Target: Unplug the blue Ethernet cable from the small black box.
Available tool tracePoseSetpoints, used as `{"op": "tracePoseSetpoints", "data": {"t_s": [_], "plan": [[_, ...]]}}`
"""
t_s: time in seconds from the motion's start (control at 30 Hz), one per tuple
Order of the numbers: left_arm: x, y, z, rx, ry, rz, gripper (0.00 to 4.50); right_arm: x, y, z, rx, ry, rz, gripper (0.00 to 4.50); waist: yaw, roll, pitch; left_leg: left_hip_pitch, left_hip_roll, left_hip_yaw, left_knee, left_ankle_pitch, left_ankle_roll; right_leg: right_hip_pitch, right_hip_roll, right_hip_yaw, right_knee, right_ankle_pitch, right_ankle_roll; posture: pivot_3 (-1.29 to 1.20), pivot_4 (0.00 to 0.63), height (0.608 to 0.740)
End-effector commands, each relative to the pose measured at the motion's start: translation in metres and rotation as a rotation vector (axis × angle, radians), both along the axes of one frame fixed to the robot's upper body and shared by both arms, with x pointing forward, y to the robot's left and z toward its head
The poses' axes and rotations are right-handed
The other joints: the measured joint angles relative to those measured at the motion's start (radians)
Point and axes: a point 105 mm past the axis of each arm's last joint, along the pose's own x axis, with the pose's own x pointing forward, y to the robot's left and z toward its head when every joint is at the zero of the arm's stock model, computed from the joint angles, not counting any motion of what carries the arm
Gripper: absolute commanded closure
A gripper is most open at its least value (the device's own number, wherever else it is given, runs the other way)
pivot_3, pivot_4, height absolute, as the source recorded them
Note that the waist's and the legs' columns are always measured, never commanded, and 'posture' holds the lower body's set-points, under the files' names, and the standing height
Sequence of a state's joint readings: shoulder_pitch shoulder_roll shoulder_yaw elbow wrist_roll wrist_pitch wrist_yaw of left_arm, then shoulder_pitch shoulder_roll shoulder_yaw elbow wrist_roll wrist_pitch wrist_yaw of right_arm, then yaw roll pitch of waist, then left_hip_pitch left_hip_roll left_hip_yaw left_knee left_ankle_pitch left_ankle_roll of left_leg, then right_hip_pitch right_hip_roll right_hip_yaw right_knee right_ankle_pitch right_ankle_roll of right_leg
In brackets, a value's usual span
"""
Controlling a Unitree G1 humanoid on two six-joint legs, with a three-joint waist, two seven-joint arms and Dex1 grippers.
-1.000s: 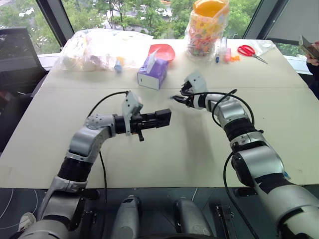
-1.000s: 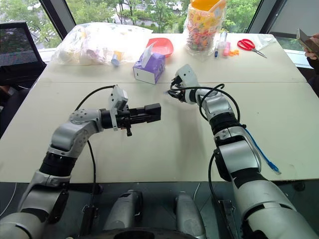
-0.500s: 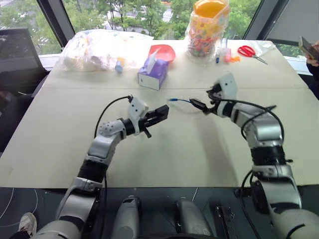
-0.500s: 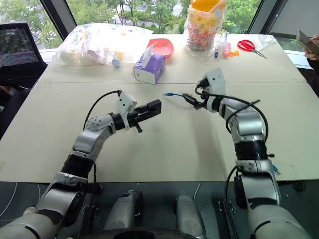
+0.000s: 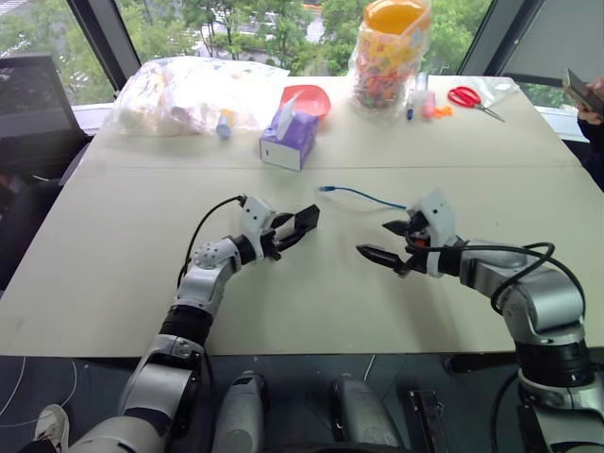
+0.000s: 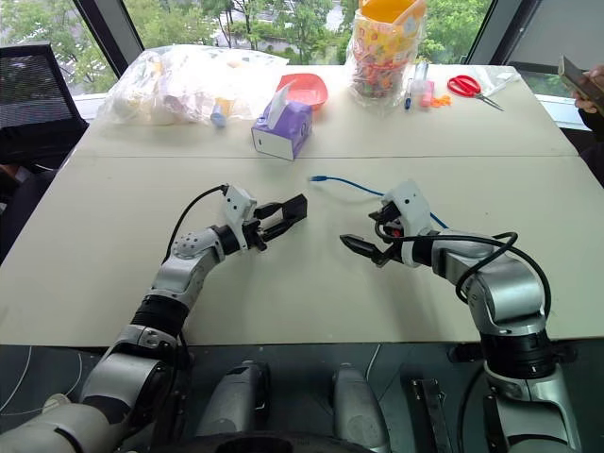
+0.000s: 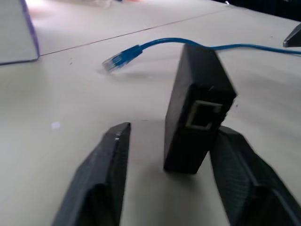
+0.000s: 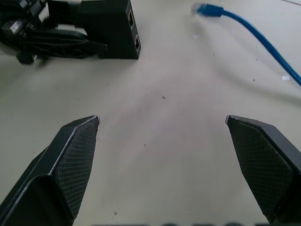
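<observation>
**Now unplugged: cable lying loose, box standing between the left claw's fingers**

Already the blue Ethernet cable [image 5: 363, 196] is lying free on the counter [image 5: 113, 245], its plug end pointing toward the purple tissue box [image 5: 289, 140] and well apart from the small black box [image 7: 197, 106].

Up close, the left wrist view is showing what the head views are not: the box is standing upright on the counter between the left claw's [image 7: 181, 188] parted fingers, its empty port facing the camera, touching or nearly touching one finger, with a clear gap to the other. The right wrist view is showing the right claw [image 8: 162, 165] spread wide and empty over bare counter, with the box's two ports and the cable's plug beyond it.

Compared with a second ago, the left claw is no longer clamping the box in the air; it has come down and loosened. The right claw, then close to the box, has drawn back toward the robot and let the cable drop.
</observation>
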State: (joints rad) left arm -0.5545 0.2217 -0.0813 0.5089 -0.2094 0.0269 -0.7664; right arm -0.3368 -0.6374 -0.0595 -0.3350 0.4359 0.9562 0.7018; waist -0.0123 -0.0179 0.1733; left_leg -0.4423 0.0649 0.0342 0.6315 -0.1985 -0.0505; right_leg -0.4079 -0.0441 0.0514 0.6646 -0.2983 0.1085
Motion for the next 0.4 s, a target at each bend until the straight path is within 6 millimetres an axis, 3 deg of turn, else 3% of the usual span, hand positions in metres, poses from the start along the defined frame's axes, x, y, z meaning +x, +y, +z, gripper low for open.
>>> {"op": "tracePoseSetpoints", "data": {"t_s": [0.03,0.07,0.27,0.4], "plan": [[0.003,0.007,0.011,-0.016,-0.033,0.021,0.26,-0.007,0.002,0.014,-0.014,-0.042,0.059,0.0,0.0,0.0,0.0,0.0,0.0,0.0,0.0,0.0,0.0,0.0,0.0,0.0,0.0,0.0,0.0,0.0,0.15,0.735],[0.003,0.01,0.013,-0.018,-0.033,0.024,0.01,-0.008,0.0,0.014,-0.017,-0.04,0.062,0.0,0.0,0.0,0.0,0.0,0.0,0.0,0.0,0.0,0.0,0.0,0.0,0.0,0.0,0.0,0.0,0.0,0.15,0.735],[-0.001,0.038,0.036,-0.036,-0.044,0.061,0.01,-0.017,-0.005,0.022,-0.053,-0.047,0.115,0.0,-0.004,0.0,0.0,0.0,0.0,0.0,0.0,0.0,0.0,0.0,0.0,0.0,0.0,0.0,0.0,0.0,0.15,0.735],[-0.018,0.063,0.053,-0.043,-0.027,0.054,0.01,-0.023,-0.007,0.03,-0.031,-0.057,0.123,0.0,-0.004,0.0,0.0,0.0,0.001,-0.001,-0.001,0.0,0.0,0.0,0.0,0.0,0.0,0.0,0.0,0.0,0.15,0.735]]}}
